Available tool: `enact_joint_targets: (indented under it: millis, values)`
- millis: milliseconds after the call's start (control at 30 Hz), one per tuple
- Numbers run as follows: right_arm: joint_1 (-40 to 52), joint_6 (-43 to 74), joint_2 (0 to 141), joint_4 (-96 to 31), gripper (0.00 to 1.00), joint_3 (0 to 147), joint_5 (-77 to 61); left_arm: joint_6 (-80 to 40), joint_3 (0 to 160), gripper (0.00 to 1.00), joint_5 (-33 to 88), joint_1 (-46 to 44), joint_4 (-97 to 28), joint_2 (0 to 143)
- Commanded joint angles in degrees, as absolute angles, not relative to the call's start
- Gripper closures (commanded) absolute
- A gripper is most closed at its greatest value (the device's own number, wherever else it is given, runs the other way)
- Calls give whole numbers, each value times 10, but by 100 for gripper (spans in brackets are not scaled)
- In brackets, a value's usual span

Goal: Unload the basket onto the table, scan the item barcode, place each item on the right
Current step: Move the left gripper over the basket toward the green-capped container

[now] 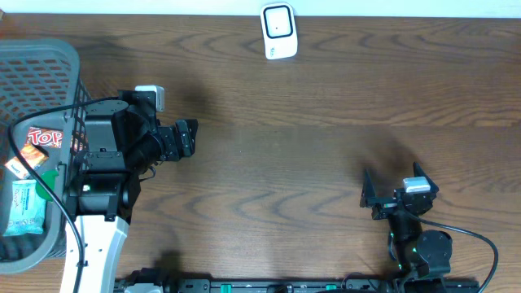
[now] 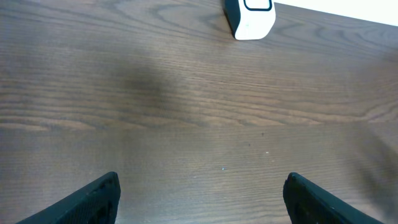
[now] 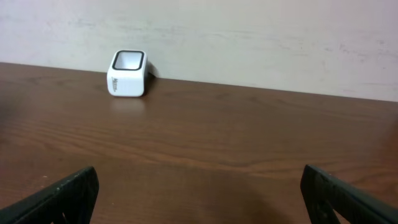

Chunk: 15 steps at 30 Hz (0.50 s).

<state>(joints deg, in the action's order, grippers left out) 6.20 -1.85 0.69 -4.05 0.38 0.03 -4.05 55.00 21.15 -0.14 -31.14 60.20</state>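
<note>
A white barcode scanner (image 1: 278,31) stands at the table's far edge, also seen in the left wrist view as the scanner (image 2: 252,18) and in the right wrist view as the scanner (image 3: 129,74). Possible items lie in the grey basket (image 1: 49,61) at the left: a red "Top" packet (image 1: 45,137), a small orange pack (image 1: 16,168) and a teal pouch (image 1: 23,207). No barcode shows. My left gripper (image 1: 190,138) (image 2: 202,183) is open and empty, just right of the basket. My right gripper (image 1: 370,198) (image 3: 199,177) is open and empty over bare wood at the front right.
The brown wooden table (image 1: 309,122) runs between the two arms up to the scanner. A black cable (image 1: 49,183) crosses the basket from the left arm. A pale wall (image 3: 249,37) rises behind the table's far edge.
</note>
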Motion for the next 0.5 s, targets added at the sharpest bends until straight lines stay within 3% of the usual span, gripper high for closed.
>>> enact_joint_targets:
  millis: [0, 467]
  values:
    - [64, -9, 4, -43, 1, 3, 6, -33, 559, 16, 221, -3, -313, 597]
    - [64, -9, 4, -43, 1, 3, 6, -32, 602, 15, 137, -3, -352, 598]
